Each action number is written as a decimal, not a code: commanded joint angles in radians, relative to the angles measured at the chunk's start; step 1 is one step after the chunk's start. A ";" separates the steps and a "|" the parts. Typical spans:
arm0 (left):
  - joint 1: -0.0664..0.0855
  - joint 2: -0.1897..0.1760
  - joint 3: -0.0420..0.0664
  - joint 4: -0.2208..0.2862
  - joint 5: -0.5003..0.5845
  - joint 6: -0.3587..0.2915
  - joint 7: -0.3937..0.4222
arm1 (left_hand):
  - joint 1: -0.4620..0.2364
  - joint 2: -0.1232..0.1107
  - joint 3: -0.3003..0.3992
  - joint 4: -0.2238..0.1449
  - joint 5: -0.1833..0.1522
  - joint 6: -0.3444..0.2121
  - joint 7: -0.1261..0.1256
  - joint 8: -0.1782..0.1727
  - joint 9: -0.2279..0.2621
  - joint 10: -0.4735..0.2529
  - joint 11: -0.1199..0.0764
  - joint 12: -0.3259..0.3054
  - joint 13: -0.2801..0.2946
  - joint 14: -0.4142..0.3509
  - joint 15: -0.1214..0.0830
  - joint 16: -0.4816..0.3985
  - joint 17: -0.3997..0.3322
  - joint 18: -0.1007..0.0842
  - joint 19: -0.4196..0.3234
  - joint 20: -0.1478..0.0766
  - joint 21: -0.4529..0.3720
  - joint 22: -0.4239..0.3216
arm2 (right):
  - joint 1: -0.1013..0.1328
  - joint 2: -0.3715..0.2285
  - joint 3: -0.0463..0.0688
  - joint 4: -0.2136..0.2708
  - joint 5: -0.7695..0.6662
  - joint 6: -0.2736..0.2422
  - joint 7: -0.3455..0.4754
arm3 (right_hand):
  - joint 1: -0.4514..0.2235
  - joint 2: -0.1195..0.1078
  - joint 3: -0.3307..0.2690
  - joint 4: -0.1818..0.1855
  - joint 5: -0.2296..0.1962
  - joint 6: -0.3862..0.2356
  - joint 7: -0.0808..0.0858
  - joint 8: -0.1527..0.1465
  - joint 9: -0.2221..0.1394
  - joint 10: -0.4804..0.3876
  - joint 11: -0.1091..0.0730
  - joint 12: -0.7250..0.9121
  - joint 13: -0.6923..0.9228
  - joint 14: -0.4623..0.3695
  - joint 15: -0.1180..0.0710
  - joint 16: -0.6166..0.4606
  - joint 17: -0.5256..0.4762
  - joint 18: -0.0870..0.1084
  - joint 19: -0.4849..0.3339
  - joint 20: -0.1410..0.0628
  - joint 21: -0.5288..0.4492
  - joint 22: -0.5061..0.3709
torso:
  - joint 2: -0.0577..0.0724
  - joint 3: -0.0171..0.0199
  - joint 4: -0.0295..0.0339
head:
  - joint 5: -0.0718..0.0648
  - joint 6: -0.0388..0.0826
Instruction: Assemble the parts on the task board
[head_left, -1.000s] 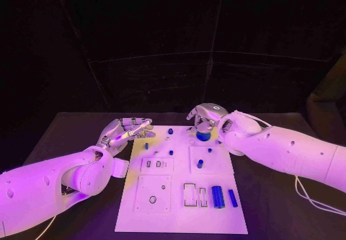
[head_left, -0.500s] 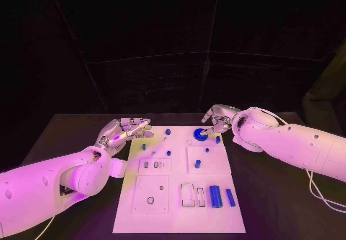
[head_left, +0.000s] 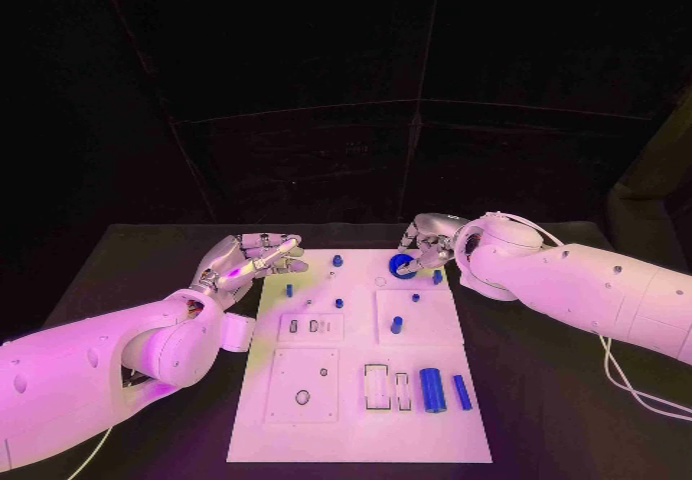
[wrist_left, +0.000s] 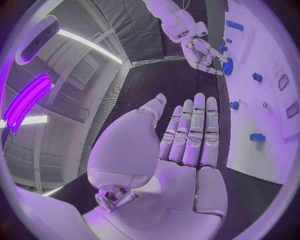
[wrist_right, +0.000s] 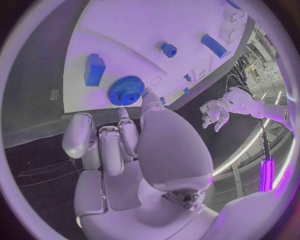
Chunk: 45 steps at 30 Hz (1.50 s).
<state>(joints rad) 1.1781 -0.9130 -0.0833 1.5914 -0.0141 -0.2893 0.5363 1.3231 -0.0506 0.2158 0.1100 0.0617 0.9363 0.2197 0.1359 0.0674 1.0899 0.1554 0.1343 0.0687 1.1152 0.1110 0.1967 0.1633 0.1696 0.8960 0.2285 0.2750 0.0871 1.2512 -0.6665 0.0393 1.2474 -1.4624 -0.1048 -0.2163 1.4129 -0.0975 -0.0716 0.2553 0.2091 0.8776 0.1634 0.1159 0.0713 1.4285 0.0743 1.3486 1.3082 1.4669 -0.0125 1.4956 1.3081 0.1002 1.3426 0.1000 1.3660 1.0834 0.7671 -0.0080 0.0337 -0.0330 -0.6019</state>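
Blue gear (head_left: 401, 266) sits at the far end of the white task board (head_left: 361, 420), and my right robot hand (head_left: 430, 240) is right at it, fingertips (wrist_right: 147, 95) at the toothed rim. From the right wrist view I can't tell whether they pinch it or only touch it, so I won't call that a grasp. To do this step well I'd settle the gear flat on its seat and press evenly from above (a tilted gear would likely bind), keeping clear of the small blue peg (head_left: 434, 279) just beside it. My left robot hand (head_left: 260, 257) hovers released at the board's left edge over the black tabletop (head_left: 130, 270), fingers straight, holding nothing, well apart from the gear.
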 joint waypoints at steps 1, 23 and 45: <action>0.001 0.001 0.001 0.000 -0.005 0.016 0.002 | -0.002 0.003 -0.002 -0.005 -0.004 0.007 0.001 -0.004 -0.001 0.002 0.005 -0.006 -0.001 -0.001 0.006 -0.007 0.001 0.015 0.004 0.005 -0.004 -0.001 | 0.002 0.001 0.001 -0.001 -0.038 0.004 -0.006 | 0.016 0.006 0.003 -0.014 0.002 0.011 -0.003 0.009 0.002 0.010 -0.003 0.014 0.029 0.067 0.006 0.008 0.067 -0.008 0.009 0.000 0.006 0.006 | -0.001 -0.0004 -0.0013 | 0.001 -0.001; 0.001 -0.001 0.001 -0.004 -0.005 0.021 -0.003 | 0.001 0.005 0.001 -0.010 -0.004 0.008 0.001 -0.006 -0.001 0.002 0.005 -0.009 -0.001 0.000 0.006 -0.010 0.002 0.016 0.005 0.005 -0.005 -0.003 | 0.002 -0.018 0.000 0.027 -0.071 -0.018 0.012 | 0.054 0.036 0.036 -0.070 -0.013 0.044 -0.010 0.028 0.002 0.039 -0.009 0.065 0.088 0.072 0.001 0.019 0.096 -0.014 0.023 -0.005 0.022 0.039 | 0.000 -0.0001 -0.0027 | -0.003 -0.004; 0.001 0.000 0.001 -0.005 -0.005 0.026 -0.007 | 0.002 0.006 0.002 -0.011 -0.004 0.008 0.001 -0.007 -0.001 0.003 0.005 -0.009 -0.001 0.000 0.006 -0.010 0.002 0.016 0.005 0.005 -0.006 -0.004 | 0.000 0.005 -0.001 0.003 -0.098 0.053 0.015 | 0.057 0.042 0.046 -0.088 -0.018 0.047 -0.009 0.028 0.001 0.042 -0.009 0.072 0.098 0.073 0.002 0.022 0.104 -0.015 0.025 -0.005 0.026 0.046 | 0.000 -0.0001 -0.0014 | -0.004 -0.012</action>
<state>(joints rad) 1.1780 -0.9135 -0.0833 1.5856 -0.0142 -0.2782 0.5278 1.3231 -0.0506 0.2170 0.1033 0.0617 0.9363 0.2197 0.1359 0.0675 1.0899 0.1554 0.1279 0.0687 1.1152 0.1110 0.1916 0.1640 0.1696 0.8960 0.2285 0.2751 0.0850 1.2519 -0.6629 0.0401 1.2521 -1.5407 -0.0762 -0.2082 1.4631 -0.0580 -0.0253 0.1704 0.1952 0.9183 0.1542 0.1393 0.0726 1.4596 0.0643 1.4145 1.3098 1.4669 -0.0125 1.5127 1.3076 0.1006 1.3602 0.0926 1.3855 1.1289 0.7671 -0.0081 0.0329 -0.0374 -0.6132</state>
